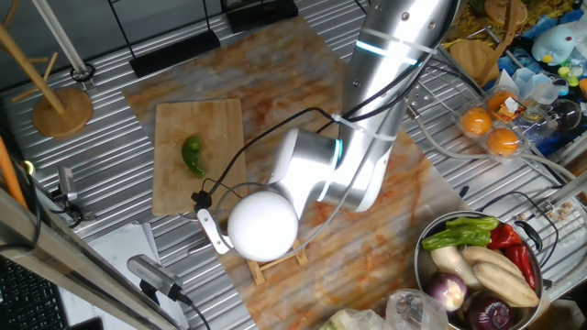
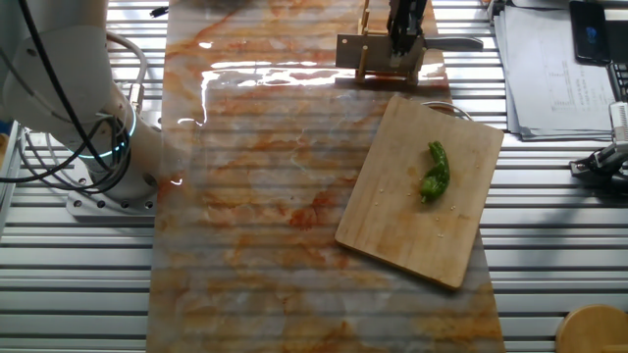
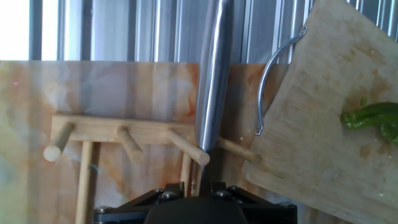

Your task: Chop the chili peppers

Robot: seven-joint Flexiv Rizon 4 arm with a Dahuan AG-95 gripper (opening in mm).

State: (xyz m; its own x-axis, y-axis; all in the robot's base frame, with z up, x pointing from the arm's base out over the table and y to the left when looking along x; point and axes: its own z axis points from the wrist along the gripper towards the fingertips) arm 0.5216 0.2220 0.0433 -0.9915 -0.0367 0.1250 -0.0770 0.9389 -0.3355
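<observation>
While the end effector (image 2: 404,39) sits at the wooden rack (image 3: 124,134), apparently closed on the knife (image 3: 213,74), though finger contact is hidden, cutting hasn't begun. Chili pepper (image 2: 435,172) lies whole on the cutting board (image 2: 392,221), well apart. Step: fetching the blade. Next: lift clear, carry over the pepper.

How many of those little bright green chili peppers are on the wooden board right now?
1. A single whole chili pepper lies near the middle of the cutting board, uncut. No others are visible on the board.
</observation>
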